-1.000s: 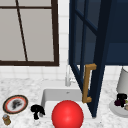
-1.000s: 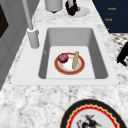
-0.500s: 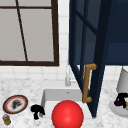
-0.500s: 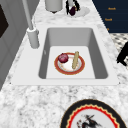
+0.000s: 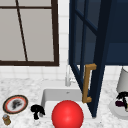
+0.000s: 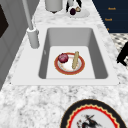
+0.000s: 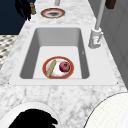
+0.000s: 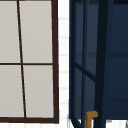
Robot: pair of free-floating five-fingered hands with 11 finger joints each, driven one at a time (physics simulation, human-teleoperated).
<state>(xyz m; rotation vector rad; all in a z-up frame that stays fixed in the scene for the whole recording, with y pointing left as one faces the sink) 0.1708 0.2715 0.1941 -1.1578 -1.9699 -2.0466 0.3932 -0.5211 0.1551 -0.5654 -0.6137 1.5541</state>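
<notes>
Over white plate [image 5: 117, 112], right hand [image 5: 122, 99], curled.

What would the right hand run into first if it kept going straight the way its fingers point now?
Probably the round white plate right beneath it: the right hand hangs over that plate with fingers angled downward, beside a grey cylindrical canister. Depth is hard to judge.

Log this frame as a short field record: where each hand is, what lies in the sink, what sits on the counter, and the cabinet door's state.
left hand: over the counter between the patterned plate and the sink, holding nothing
right hand: over a white plate on the right counter, by a grey canister
sink contents: red-rimmed plate bearing a red onion and a tan stick
cabinet door: swung open, wooden handle
faucet: behind the sink
</notes>
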